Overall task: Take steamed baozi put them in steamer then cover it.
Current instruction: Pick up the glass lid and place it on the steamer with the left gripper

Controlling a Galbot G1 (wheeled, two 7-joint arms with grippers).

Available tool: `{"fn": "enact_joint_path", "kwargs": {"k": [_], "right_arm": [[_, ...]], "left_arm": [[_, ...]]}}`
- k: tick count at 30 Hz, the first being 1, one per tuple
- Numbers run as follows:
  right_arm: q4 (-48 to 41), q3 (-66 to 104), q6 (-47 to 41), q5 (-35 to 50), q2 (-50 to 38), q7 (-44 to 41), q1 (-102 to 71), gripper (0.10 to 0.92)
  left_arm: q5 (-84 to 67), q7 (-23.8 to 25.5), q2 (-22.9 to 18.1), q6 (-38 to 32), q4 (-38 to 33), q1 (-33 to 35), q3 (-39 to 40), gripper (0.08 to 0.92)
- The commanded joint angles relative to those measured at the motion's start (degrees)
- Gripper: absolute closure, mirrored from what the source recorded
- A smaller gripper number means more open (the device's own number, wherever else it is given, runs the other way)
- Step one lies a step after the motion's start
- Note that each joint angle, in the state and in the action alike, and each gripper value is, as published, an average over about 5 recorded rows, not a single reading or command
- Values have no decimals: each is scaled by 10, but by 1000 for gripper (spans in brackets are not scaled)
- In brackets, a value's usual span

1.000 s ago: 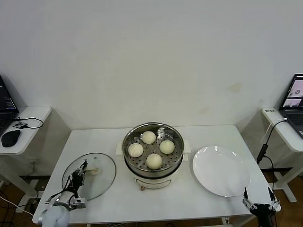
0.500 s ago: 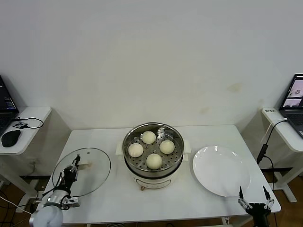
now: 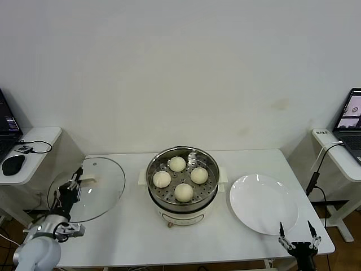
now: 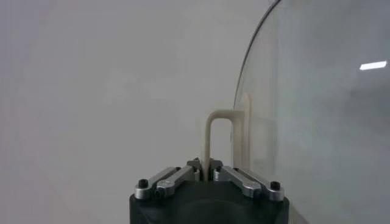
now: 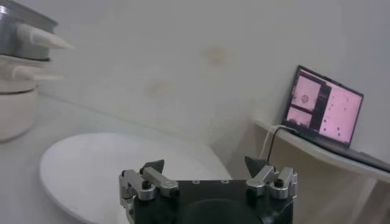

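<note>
1. Baozi point(image 3: 184, 192) status: all four smooth, round, cream-white buns sit inside the steamer point(image 3: 182, 183), spaced out on its perforated metal floor, none stacked
2. Nearest the robot, the right gripper point(image 3: 296, 243) hangs just off the front edge of the table point(image 3: 169, 237) at the right corner, fingers spread wide and holding nothing. From its wrist camera you see the two dark fingertips well apart with the plate beyond them
3. The left gripper point(image 3: 72, 187) is at the front left, clamped tight on the cover's cream rectangular loop handle point(image 4: 219, 137). In the left wrist view the thin handle runs straight down between the two metal-linked fingers
4. The cover point(image 3: 87, 189) itself is a round clear glass disc with a thin metal rim. It's tilted and hanging partly past the table's left edge, well apart from the steamer
5. Right side of the table: a big white plate point(image 3: 263, 203), glossy and shallow, sitting flat beside the steamer
6. Middle of the table: the steamer is a shiny stainless round basket on a white pot base with little white side handles, uncovered
7. Farther out, side desks: a laptop point(image 3: 352, 119) with a lit screen on the right, a black mouse point(image 3: 12, 164) on the left
</note>
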Motion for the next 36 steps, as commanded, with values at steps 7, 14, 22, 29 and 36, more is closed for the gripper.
{"fn": "enact_joint_path", "kwargs": {"k": [7, 14, 22, 29, 36], "right_arm": [[8, -33, 1, -38, 6, 7, 12, 203], [6, -45, -13, -66, 15, 15, 34, 203], [0, -58, -14, -85, 17, 20, 43, 202], [-5, -60, -9, -96, 20, 19, 43, 202], [-8, -60, -3, -102, 23, 20, 38, 203]], "left_arm": [[-35, 71, 37, 137, -167, -64, 160, 851], [58, 106, -23, 180, -140, -130, 269, 851], [172, 175, -104, 200, -104, -179, 322, 851], [215, 196, -170, 208, -55, -224, 356, 851], [232, 192, -209, 207, -16, -242, 376, 851]]}}
